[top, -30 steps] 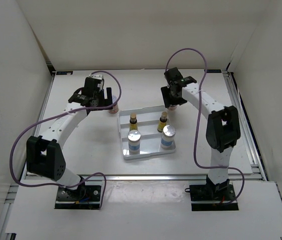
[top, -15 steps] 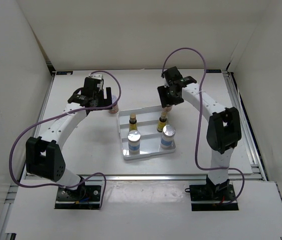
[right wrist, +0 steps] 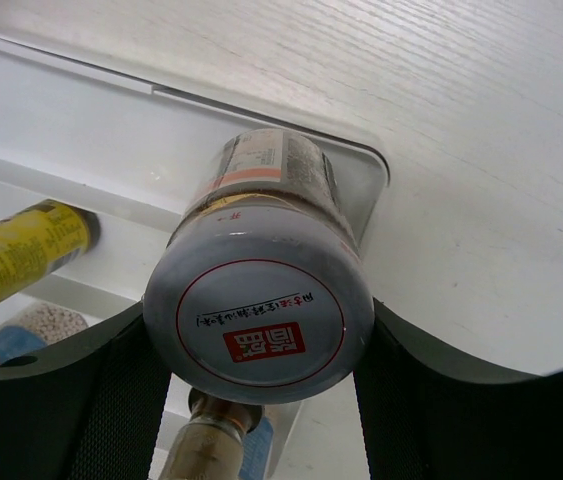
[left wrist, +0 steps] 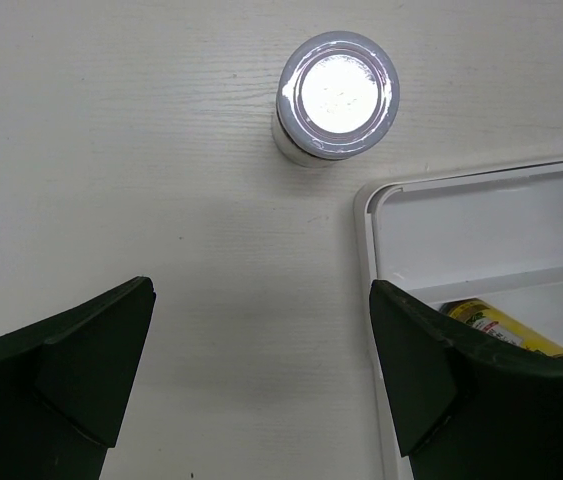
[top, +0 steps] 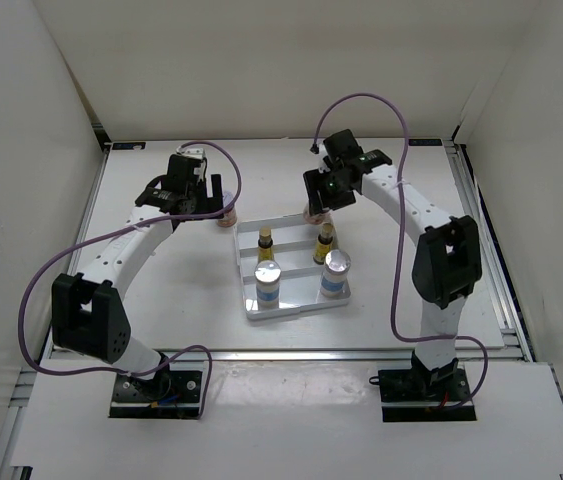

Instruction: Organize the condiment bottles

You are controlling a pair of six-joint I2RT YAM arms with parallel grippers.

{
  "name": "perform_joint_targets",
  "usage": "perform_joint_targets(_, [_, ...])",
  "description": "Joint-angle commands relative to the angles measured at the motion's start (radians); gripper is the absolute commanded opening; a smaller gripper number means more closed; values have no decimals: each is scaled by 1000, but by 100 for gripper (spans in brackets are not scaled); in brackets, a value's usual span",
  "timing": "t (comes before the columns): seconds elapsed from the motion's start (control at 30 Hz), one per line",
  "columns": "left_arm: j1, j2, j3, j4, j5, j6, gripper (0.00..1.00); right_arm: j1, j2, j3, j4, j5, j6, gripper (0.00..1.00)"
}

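Note:
My right gripper (top: 321, 198) is shut on a squat jar (right wrist: 259, 315) with a pale lid and holds it over the back right corner of the white ridged tray (top: 296, 310). In the tray stand two slim amber bottles with yellow labels (top: 266, 238) (top: 325, 244) and two silver-capped bottles with white-blue labels (top: 267, 277) (top: 335, 267). The other squat jar (left wrist: 338, 95) stands on the table just outside the tray's back left corner (left wrist: 366, 200). My left gripper (left wrist: 261, 380) is open and empty, hovering near that jar on its near side.
The tray's ribs divide it into rows. White walls close in the table on the left, back and right. Bare tabletop lies on both sides of the tray (top: 161, 290) (top: 411, 200).
My right gripper has moved left with the jar, from beside the tray to over its back right corner. The left arm has not moved.

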Motion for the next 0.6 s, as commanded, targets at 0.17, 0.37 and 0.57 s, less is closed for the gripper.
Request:
perform_joint_targets(0.17, [12,-5,-5,16,-35,8,99,0,98,73,45,-59,-13,0])
perform_joint_targets(0.37, [32,47,52,16,13,-19,99,0,144,73,12,-6,-4,7])
perform_joint_targets(0.57, [42,130,119,16,70,-38,99,0,167,91,-10,43,5,41])
